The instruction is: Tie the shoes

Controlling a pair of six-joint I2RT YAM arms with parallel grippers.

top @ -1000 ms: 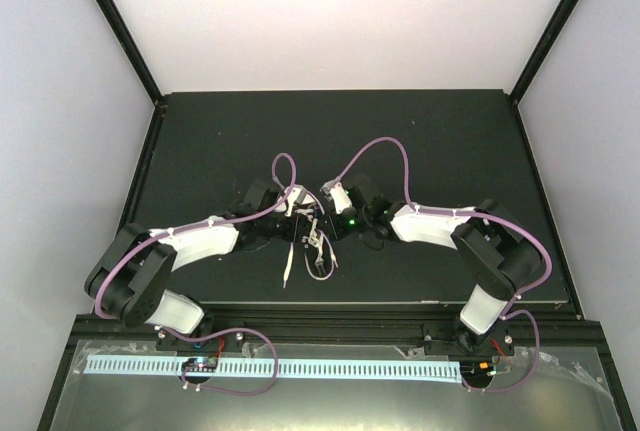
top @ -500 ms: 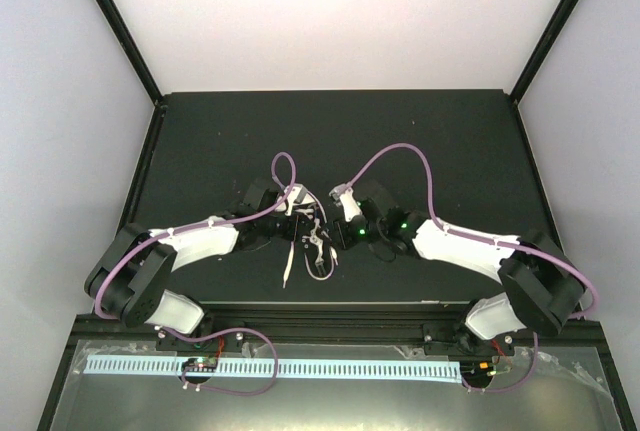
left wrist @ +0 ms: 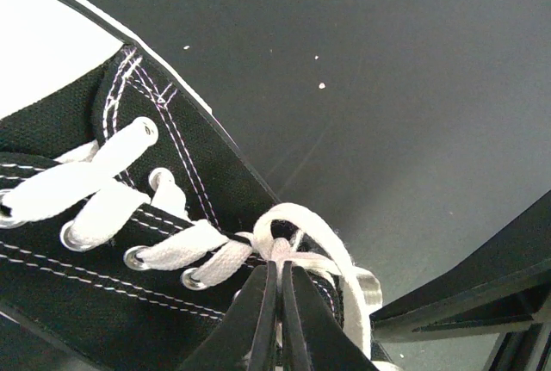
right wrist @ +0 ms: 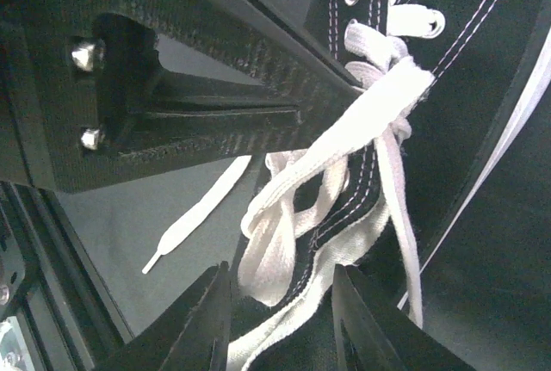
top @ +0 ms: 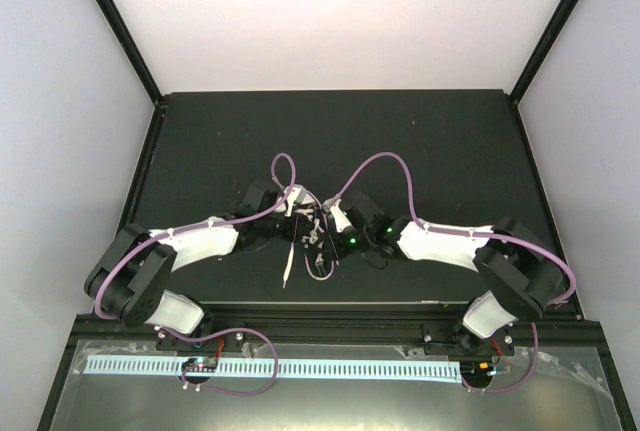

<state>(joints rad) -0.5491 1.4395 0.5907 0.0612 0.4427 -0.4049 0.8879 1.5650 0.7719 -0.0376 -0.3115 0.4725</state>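
- The left claw [left wrist: 277, 275] has its fingers pressed tight together, pinching a white lace [left wrist: 301, 229] right by the sneaker's top eyelets.
- The right claw [right wrist: 280, 278] is spread wide and isn't gripping anything. Lace loops hang in the gap between its fingers, and I can't tell if they touch.
- The sneaker [top: 312, 239] sits mid-table towards the near edge, wedged between the two claws.
- Count: one sneaker, two claws, and one loose lace end [right wrist: 191, 220] lying flat on the black table [top: 430, 141].
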